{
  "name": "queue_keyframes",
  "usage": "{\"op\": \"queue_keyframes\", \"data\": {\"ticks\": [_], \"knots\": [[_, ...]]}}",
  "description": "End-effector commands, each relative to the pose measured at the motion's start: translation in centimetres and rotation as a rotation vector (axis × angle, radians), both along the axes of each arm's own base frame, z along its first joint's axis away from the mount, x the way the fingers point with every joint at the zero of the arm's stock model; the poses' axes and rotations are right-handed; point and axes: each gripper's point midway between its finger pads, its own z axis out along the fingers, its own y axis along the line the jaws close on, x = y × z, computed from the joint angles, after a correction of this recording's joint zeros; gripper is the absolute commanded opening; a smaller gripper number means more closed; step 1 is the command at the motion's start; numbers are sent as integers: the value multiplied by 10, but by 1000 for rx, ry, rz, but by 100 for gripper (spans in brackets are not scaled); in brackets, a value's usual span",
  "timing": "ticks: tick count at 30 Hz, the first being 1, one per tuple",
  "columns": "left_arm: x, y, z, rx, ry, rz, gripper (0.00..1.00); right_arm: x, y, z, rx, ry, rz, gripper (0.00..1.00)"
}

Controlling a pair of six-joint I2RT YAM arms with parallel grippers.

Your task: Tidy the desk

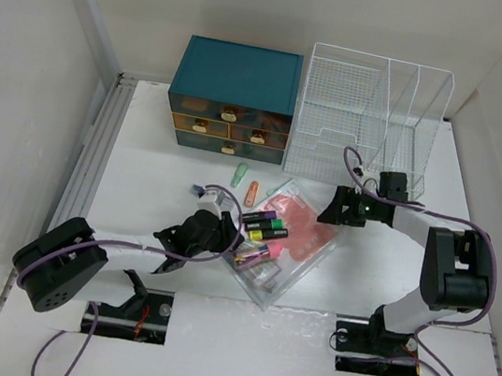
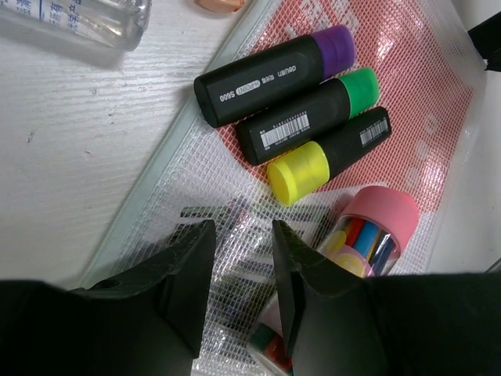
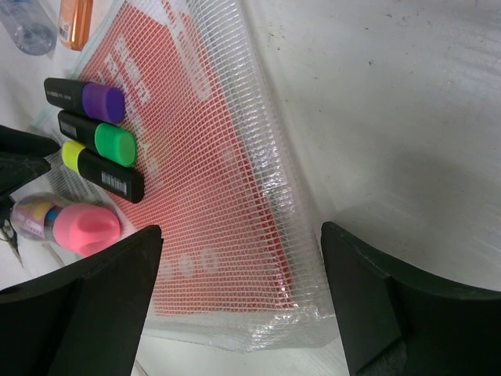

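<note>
On the white desk (image 1: 143,153) lies a clear mesh pouch (image 1: 296,237) with a red sheet inside. Three black highlighters rest on it, capped purple (image 2: 274,74), green (image 2: 313,113) and yellow (image 2: 329,157), beside a pink-capped tube of coloured pens (image 2: 376,223). My left gripper (image 2: 243,231) hovers low over the pouch's left end (image 1: 225,232), jaws narrowly apart, with mesh and the end of the pen tube showing in the gap. The pen tube runs under its right finger. My right gripper (image 3: 240,235) stands wide open, straddling the pouch's right corner (image 3: 258,298), close to my right gripper (image 1: 338,206) in the top view.
A teal drawer cabinet (image 1: 236,101) and a white wire basket (image 1: 371,111) stand at the back. Small loose items lie in front of the cabinet: a green one (image 1: 240,173), an orange one (image 1: 251,193) and a clear bottle (image 2: 78,19). A grey rail (image 1: 90,155) lines the left edge.
</note>
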Motion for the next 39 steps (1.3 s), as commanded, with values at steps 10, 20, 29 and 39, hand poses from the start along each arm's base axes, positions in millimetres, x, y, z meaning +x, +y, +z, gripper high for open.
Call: {"op": "queue_keyframes", "data": {"ticks": [10, 20, 29, 39], "knots": [[-16, 1, -28, 55, 92, -18, 31, -35, 21, -3, 17, 78, 111, 86], [-15, -5, -34, 71, 111, -38, 29, -46, 37, 14, 59, 41, 211, 56], [-16, -13, -34, 59, 114, -62, 28, -50, 45, 22, 107, 32, 265, 22], [-14, -13, -32, 53, 102, -55, 33, -33, 44, 45, 75, -75, 288, 0]]}}
